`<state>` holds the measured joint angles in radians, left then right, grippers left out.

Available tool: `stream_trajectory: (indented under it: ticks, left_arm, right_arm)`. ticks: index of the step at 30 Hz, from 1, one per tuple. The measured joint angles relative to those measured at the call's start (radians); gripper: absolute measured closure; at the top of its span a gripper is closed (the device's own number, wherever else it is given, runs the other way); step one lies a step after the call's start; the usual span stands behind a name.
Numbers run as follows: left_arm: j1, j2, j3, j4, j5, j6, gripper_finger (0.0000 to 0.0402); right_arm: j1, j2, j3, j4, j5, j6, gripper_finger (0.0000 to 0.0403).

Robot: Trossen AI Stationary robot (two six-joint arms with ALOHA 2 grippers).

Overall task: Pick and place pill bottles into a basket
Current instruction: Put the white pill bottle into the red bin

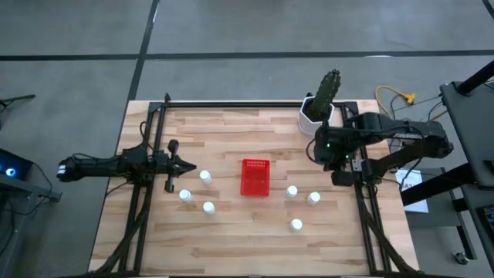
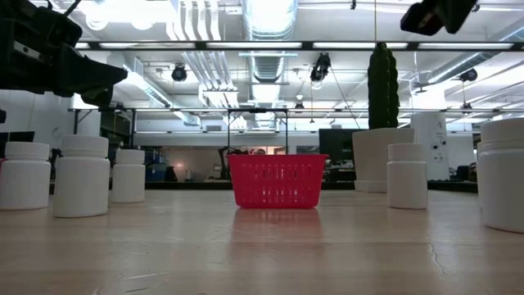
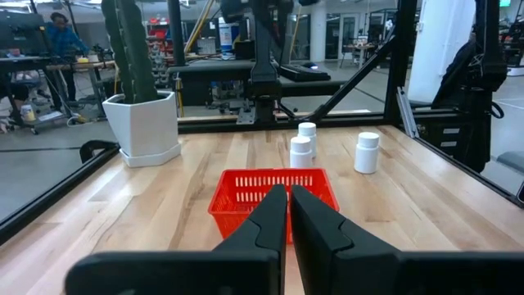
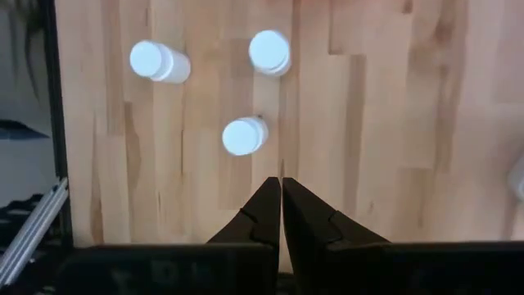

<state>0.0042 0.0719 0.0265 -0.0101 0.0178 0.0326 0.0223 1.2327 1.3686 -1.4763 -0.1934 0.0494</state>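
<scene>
The pale wood table (image 1: 255, 239) holds the red basket (image 1: 255, 177) at centre frame, three pill bottles (image 1: 205, 177) just to its left and three more (image 1: 292, 191) lower right. The left gripper (image 1: 187, 168) and right gripper (image 1: 329, 158) both hang pinched shut, holding nothing. A cactus pot (image 1: 314, 120) stands upper right; grey floor (image 1: 231, 27) surrounds everything.

Three pill bottles (image 1: 198, 191) left of basket (image 1: 255, 177), three right.
</scene>
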Motion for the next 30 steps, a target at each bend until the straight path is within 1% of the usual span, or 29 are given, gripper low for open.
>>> stream_trajectory:
  ticks: [5, 8, 14, 18, 22, 30]
  left_arm:
    - [0.000, 0.000, 0.000, 0.000, 0.000, 0.000, 0.0400]
    - [0.000, 0.000, 0.000, 0.000, 0.000, 0.000, 0.0400]
    - [0.000, 0.000, 0.000, 0.000, 0.000, 0.000, 0.0400]
    - [0.000, 0.002, 0.000, 0.000, 0.000, 0.000, 0.0400]
    - [0.000, 0.003, 0.000, 0.000, 0.000, 0.000, 0.0400]
    - [0.000, 0.004, 0.000, 0.000, 0.000, 0.000, 0.0400]
  right_arm:
    - [0.084, 0.000, -0.059, 0.007, 0.027, 0.030, 0.0394]
    - [0.146, 0.008, -0.082, 0.026, 0.080, 0.055, 0.0394]
    - [0.269, 0.044, -0.098, 0.092, 0.146, 0.089, 0.0394]
    - [0.328, 0.081, -0.099, 0.120, 0.162, 0.101, 0.0394]
    - [0.354, 0.114, -0.108, 0.123, 0.175, 0.084, 0.0394]
    - [0.353, 0.174, -0.132, 0.152, 0.171, 0.044, 0.0394]
